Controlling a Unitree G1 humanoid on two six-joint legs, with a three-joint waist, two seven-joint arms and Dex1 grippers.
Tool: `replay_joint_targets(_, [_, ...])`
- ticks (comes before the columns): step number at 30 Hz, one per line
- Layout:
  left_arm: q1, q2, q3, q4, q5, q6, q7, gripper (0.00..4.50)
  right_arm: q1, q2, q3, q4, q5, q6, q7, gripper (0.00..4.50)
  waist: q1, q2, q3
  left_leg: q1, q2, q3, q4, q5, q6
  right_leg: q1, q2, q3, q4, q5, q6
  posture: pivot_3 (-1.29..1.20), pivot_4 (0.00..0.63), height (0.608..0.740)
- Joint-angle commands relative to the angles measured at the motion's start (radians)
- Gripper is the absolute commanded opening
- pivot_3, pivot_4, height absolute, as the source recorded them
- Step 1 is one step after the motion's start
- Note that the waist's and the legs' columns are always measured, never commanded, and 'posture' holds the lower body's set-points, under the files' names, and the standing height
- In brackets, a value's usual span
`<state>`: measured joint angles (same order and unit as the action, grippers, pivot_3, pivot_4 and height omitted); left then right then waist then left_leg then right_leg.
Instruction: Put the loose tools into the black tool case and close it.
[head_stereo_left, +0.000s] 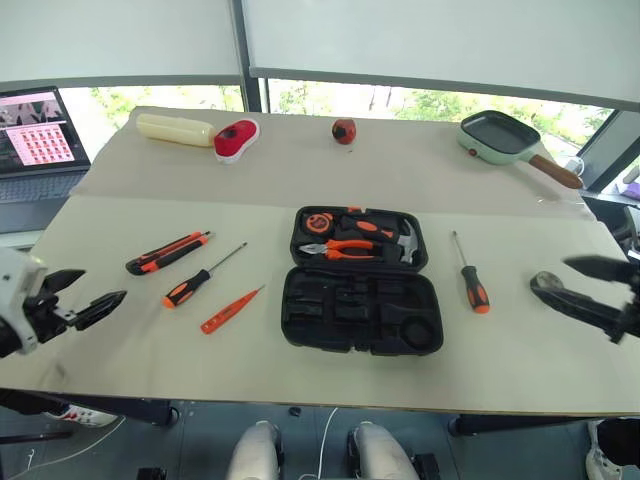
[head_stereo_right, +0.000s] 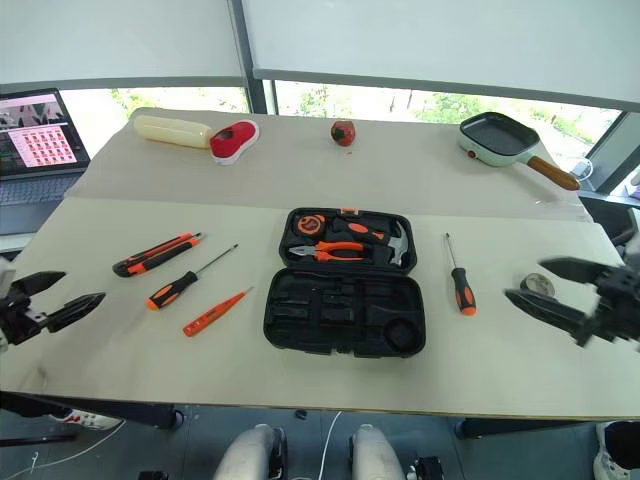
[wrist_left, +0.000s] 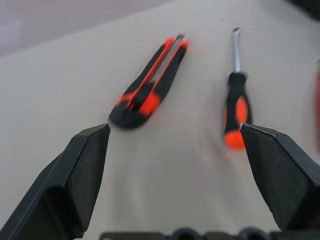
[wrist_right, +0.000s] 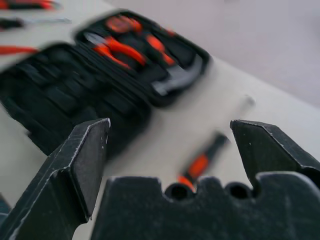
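The black tool case (head_stereo_left: 300, 325) lies open at the table's middle. Its far half holds pliers, a hammer and a tape measure, and its near half shows bare slots. Left of it lie a utility knife (head_stereo_left: 167, 252), a screwdriver (head_stereo_left: 200, 277) and a slim orange tester screwdriver (head_stereo_left: 231, 310). Right of the case is another screwdriver (head_stereo_left: 470, 275). A small dark tape roll (head_stereo_right: 540, 285) sits further right. My left gripper (head_stereo_left: 98, 287) hovers open at the left edge, pointing toward the knife (wrist_left: 150, 90). My right gripper (head_stereo_right: 524, 280) hovers open at the right, close by the tape roll, holding nothing.
At the back of the table are a cream bottle (head_stereo_left: 175, 128), a red-and-white oval gadget (head_stereo_left: 236, 138), a small red ball (head_stereo_left: 344, 130) and a green frying pan (head_stereo_left: 505, 135). An open laptop (head_stereo_left: 35, 140) stands beyond the table's left side.
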<state>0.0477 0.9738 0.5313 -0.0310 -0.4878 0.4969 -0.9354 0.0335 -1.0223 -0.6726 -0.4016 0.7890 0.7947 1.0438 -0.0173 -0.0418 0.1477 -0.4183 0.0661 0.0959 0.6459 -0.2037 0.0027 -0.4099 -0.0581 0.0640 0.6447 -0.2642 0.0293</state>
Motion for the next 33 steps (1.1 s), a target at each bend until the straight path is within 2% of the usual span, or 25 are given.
replay_joint_targets(1, [-0.092,0.034,-0.119,0.041,0.020,0.019,-0.056,4.45,-0.118,0.000,0.111,-0.134,0.110,0.037,-0.065,4.50,0.000,0.000,0.000,0.000,0.000,0.000,0.000,0.000,0.000,0.000,0.000,0.000,0.000,0.000,0.000,0.00,0.150,0.740])
replay_joint_targets(5, [-0.169,0.040,-0.227,0.068,0.042,0.023,-0.105,4.45,-0.230,0.022,0.245,-0.181,0.116,0.029,-0.120,4.50,0.003,-0.001,0.000,-0.006,0.000,0.000,0.000,0.000,0.000,-0.006,0.000,0.000,0.001,0.000,0.000,0.00,0.150,0.740])
replay_joint_targets(8, [-0.225,0.026,-0.343,0.123,0.129,-0.032,-0.107,4.45,-0.247,0.052,0.336,-0.226,0.076,-0.026,-0.117,4.50,0.006,-0.001,0.000,-0.010,-0.002,0.000,0.000,0.000,0.000,-0.011,0.000,0.000,0.002,0.001,0.001,0.00,0.150,0.740])
replay_joint_targets(15, [-0.332,-0.032,-0.457,0.261,0.238,-0.137,-0.095,4.45,-0.271,0.096,0.438,-0.239,0.015,-0.085,-0.136,4.50,0.010,-0.002,0.000,-0.013,-0.002,-0.001,0.004,0.000,0.000,-0.012,0.001,0.000,0.004,0.001,0.002,0.00,0.150,0.740])
replay_joint_targets(19, [-0.329,-0.052,-0.475,0.293,0.244,-0.200,-0.143,3.48,-0.270,0.111,0.494,-0.230,-0.042,-0.124,-0.136,4.50,0.012,-0.002,0.000,-0.013,-0.001,-0.001,0.005,0.000,0.001,-0.012,0.001,0.000,0.004,0.001,0.002,0.00,0.150,0.740])
replay_joint_targets(21, [-0.335,-0.059,-0.465,0.307,0.240,-0.221,-0.149,2.63,-0.271,0.118,0.502,-0.233,-0.048,-0.127,-0.142,4.50,0.014,-0.002,0.000,-0.013,-0.001,-0.001,0.006,0.000,0.001,-0.012,0.001,0.000,0.005,0.001,0.002,0.00,0.150,0.740])
replay_joint_targets(22, [-0.339,-0.063,-0.460,0.312,0.238,-0.232,-0.151,2.39,-0.271,0.120,0.504,-0.234,-0.050,-0.128,-0.143,4.50,0.016,-0.002,0.000,-0.013,-0.001,-0.001,0.006,0.000,0.001,-0.012,0.001,0.000,0.005,0.001,0.002,0.00,0.150,0.740])
replay_joint_targets(26, [-0.396,-0.096,-0.441,0.296,0.198,-0.216,-0.155,0.91,-0.247,0.127,0.504,-0.240,-0.077,-0.142,-0.154,4.50,0.021,-0.002,0.000,-0.013,-0.001,-0.001,0.009,0.000,0.001,-0.011,0.001,0.000,0.007,0.002,0.002,0.00,0.150,0.740])
replay_joint_targets(31, [-0.577,-0.119,-0.485,0.175,0.128,-0.136,-0.246,0.88,-0.187,0.121,0.463,-0.265,-0.079,-0.143,-0.160,4.50,0.034,-0.005,0.001,-0.017,-0.001,-0.004,0.016,0.000,0.001,-0.012,0.001,-0.003,0.012,0.001,0.003,0.00,0.150,0.740])
replay_joint_targets(33, [-0.657,-0.132,-0.555,0.139,0.148,-0.130,-0.304,0.88,-0.167,0.123,0.455,-0.272,-0.080,-0.145,-0.166,4.50,0.037,-0.005,0.001,-0.020,-0.001,-0.006,0.020,0.000,0.001,-0.012,0.001,-0.005,0.012,0.002,0.003,0.00,0.150,0.740])
